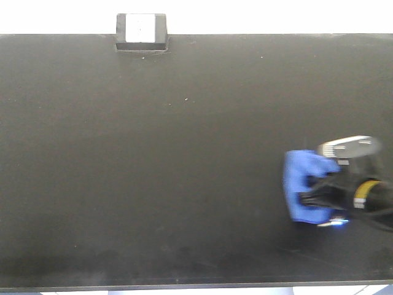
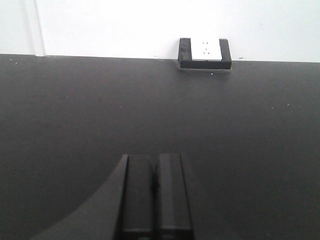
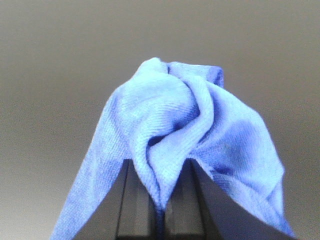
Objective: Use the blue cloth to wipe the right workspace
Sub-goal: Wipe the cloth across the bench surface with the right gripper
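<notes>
Surface: black table (image 1: 184, 153), matte, filling nearly the whole front view; a few pale specks are scattered on it.
Task item: blue cloth (image 1: 301, 184), bunched and creased, held just above the right part of the table, near the right edge and below the middle line of the front view.
Cloth detail: in the right wrist view it rises in a peaked fold above the fingers, with one flap draping down on each side.
Right gripper (image 1: 314, 196): enters from the right edge and reaches leftward into the cloth.
Right fingers (image 3: 135, 210): drawn in narrow, pinching a fold of the cloth that runs down between them.
Right arm fittings: grey housing (image 1: 350, 147) above the cloth's upper right corner; yellow band (image 1: 367, 192) on the black wrist.
Bright spot (image 1: 334, 222): small bluish-white glint just below the right gripper; the front view is too blurred to tell what it is.
Left gripper (image 2: 155, 175): seen only in its own wrist view, over bare black table, well apart from the cloth.
Left fingers (image 2: 137, 195): pressed together side by side, nothing between them.
Fixture: socket box (image 1: 142, 32), black casing with a white face, at the far edge of the table, left of centre.
Backdrop: white wall (image 2: 125, 25) behind the far edge.
</notes>
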